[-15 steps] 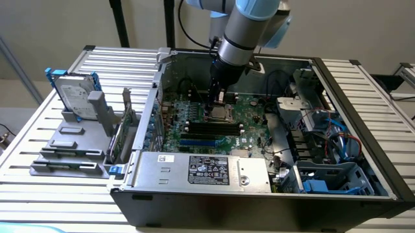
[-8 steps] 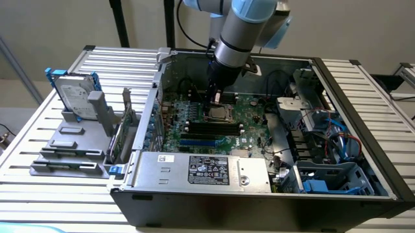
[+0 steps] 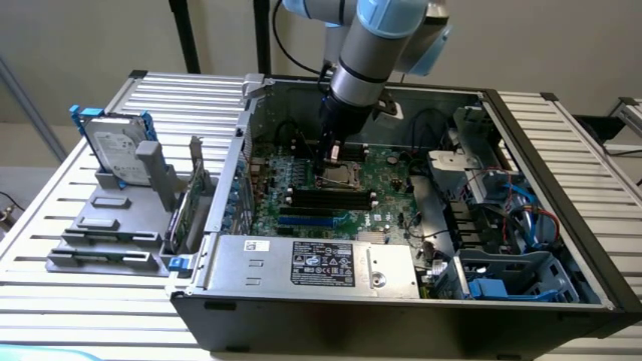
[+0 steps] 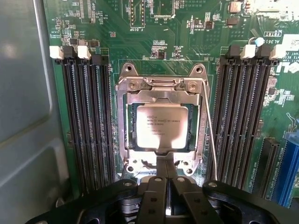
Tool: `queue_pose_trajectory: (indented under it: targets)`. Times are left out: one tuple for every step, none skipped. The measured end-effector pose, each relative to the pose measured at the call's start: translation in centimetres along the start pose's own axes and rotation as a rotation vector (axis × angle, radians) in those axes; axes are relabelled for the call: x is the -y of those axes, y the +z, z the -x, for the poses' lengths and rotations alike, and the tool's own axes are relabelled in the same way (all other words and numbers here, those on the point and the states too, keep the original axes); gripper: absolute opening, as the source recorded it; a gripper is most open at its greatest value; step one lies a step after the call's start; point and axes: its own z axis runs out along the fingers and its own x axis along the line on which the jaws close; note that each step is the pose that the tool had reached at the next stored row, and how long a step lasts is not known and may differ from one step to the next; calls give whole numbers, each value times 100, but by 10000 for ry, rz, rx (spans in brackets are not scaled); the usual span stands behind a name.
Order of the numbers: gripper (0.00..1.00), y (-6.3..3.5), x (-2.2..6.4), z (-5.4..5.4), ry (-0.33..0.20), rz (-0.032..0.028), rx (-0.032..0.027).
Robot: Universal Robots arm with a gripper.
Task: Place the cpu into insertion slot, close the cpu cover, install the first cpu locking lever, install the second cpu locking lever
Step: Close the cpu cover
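The cpu (image 4: 161,126), a square chip with a silvery top, lies flat in the insertion slot (image 4: 120,144) on the green motherboard (image 4: 140,42). The cpu cover (image 4: 159,86), a silvery frame plate, lies down around the chip. A thin wire locking lever (image 4: 210,133) runs along one side of the socket. My gripper (image 4: 167,193) is shut, its black fingers pressed together at the socket's edge, just past the cover's tab, with nothing seen between them. In the exterior view the gripper (image 3: 330,159) reaches down into the computer case, right over the insertion slot (image 3: 346,175).
Long black memory slots (image 4: 88,121) (image 4: 243,116) flank the socket on both sides. The grey case wall (image 4: 23,93) stands close by. A power supply (image 3: 311,263) sits at the case's front, cables and drive bays (image 3: 501,218) at the exterior view's right, a hard drive rack (image 3: 120,173) outside at its left.
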Motion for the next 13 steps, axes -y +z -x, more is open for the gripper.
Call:
queue_pose_trajectory:
  targets:
    - [11, 4, 0, 0, 5, 0, -1]
    - [11, 8, 0, 0, 9, 0, -2]
    - [11, 12, 0, 0, 12, 1, -3]
    - [11, 17, 1, 1, 16, 0, -3]
    - [11, 21, 1, 1, 18, 1, -4]
    - [11, 24, 1, 1, 20, 0, -3]
    - [11, 25, 2, 2, 23, 0, -3]
    - [11, 25, 2, 1, 26, 0, -4]
    - [11, 24, 2, 1, 28, -1, -6]
    - [11, 14, 5, 0, 31, -2, -11]
    - [11, -7, 10, 0, 35, -9, -13]
    - [11, -32, 16, 2, 35, -18, -14]
    - [11, -54, 24, 6, 37, -24, -18]
